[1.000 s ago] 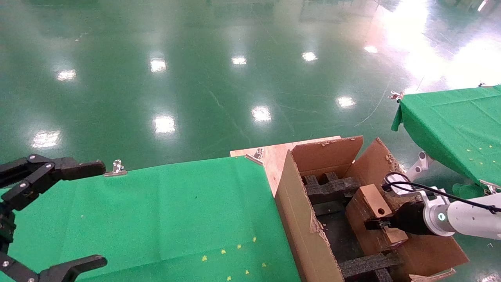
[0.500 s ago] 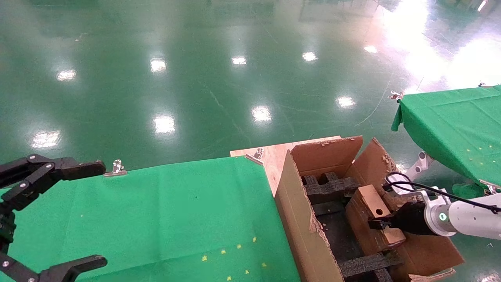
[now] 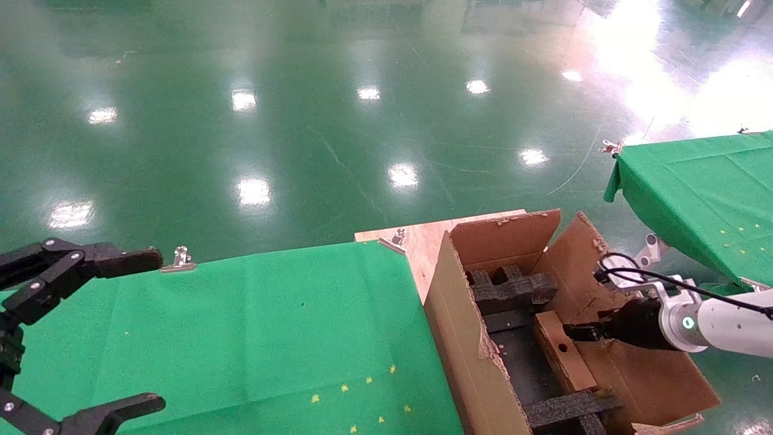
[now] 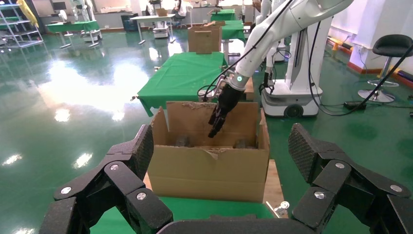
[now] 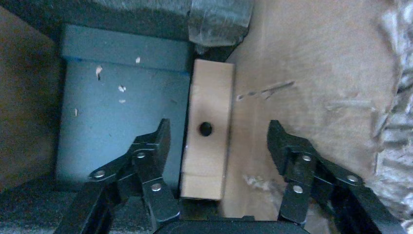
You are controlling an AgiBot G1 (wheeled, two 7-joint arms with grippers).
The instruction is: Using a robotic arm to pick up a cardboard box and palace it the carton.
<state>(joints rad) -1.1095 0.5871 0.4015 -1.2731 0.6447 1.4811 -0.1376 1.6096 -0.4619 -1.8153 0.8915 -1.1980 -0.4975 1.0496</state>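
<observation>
I have the right arm (image 3: 724,323) reaching in from the side of the carton (image 3: 465,338), forearm nearly level, its wrist over the carton's near right flap. The right gripper (image 5: 216,146) points down into the carton with its fingers (image 5: 148,156) spread wide, one on either side of the cardboard box (image 5: 208,131) and touching neither face, so it grips nothing.

The box stands on a narrow side inside the carton, its round hole facing up, wedged between the black foam (image 3: 513,289) at the carton's far end and the foam strip at its near end, against the carton's right wall.

A second ago I had that box clamped and tilted above the foam; now it sits lower in the carton and my fingers have let go and drawn back a little.

My left gripper (image 4: 219,195) hangs wide open over the green table (image 3: 253,338) beside the carton, parked.
</observation>
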